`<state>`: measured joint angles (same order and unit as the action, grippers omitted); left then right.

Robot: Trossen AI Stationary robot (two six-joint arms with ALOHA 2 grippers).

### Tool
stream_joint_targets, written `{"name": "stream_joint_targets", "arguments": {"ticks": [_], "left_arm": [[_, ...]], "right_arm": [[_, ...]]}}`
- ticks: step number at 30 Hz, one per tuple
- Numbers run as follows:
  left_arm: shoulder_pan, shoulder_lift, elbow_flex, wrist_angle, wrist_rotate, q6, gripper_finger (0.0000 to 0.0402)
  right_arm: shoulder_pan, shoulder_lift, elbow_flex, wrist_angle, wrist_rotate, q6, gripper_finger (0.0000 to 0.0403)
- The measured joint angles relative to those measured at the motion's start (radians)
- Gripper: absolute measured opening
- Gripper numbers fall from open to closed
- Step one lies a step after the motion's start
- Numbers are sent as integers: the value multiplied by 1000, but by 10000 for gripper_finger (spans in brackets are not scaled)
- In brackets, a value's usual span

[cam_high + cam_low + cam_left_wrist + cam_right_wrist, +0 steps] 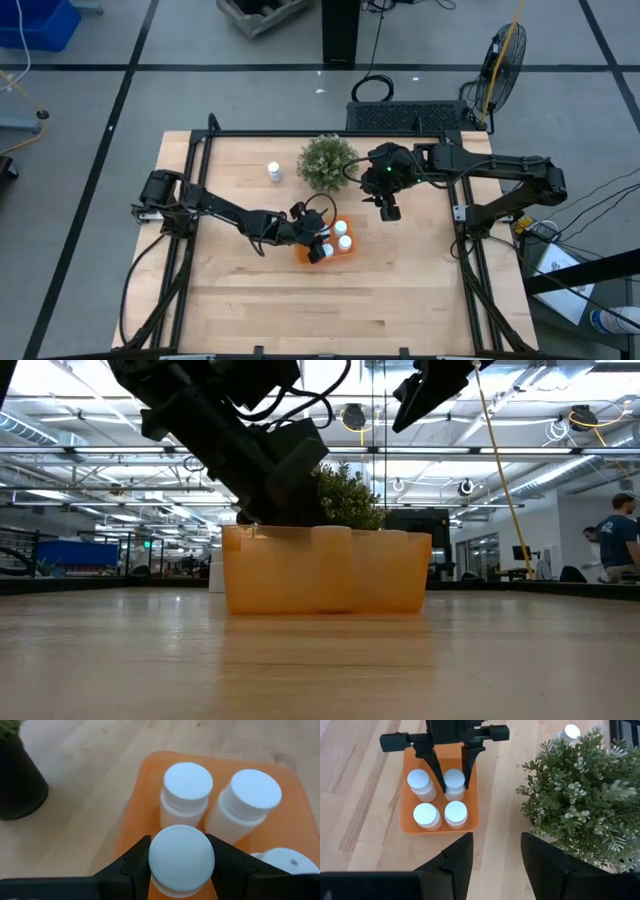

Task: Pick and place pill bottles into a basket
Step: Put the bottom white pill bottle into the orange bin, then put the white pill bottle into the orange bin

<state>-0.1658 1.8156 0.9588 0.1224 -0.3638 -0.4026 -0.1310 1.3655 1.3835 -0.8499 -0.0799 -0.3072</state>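
The orange basket [336, 250] sits mid-table in front of the plant; it also shows in the right wrist view [410, 826]. My left gripper [181, 855] is over the basket, shut on a white pill bottle [454, 779]. Three more bottles stand upright in the basket [418, 782] [426, 815] [456, 812]. Another bottle [273, 172] stands on the table, left of the plant. My right gripper [492, 852] [388, 207] is open and empty, hovering right of the basket and plant. My left gripper pinches the bottle between its two fingers [134, 862], one on each side of the white cap [157, 847]. The fingers come from above, slanting down from the table's left. The bottle is upright inside the basket's walls; its base is hidden.
A bushy green plant [327, 162] in a dark pot stands just behind the basket, right of the lone bottle. Bare wood lies in front of the basket and to its right. A person stands in the room beyond the table [618, 545].
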Motion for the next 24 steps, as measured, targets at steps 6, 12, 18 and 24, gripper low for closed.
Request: {"name": "stream_joint_targets", "arguments": {"ticks": [6, 12, 18, 24], "left_arm": [[1, -13, 0, 9, 5, 37, 225], [2, -11, 0, 6, 24, 14, 292], [2, -72, -1, -19, 23, 21, 294], [2, -211, 0, -124, -52, 109, 267]], "right_arm": [[0, 0, 0, 0, 0, 0, 157], [0, 0, 0, -1, -1, -1, 157], [0, 0, 0, -1, -1, -1, 157], [0, 0, 0, 1, -1, -1, 157]]}}
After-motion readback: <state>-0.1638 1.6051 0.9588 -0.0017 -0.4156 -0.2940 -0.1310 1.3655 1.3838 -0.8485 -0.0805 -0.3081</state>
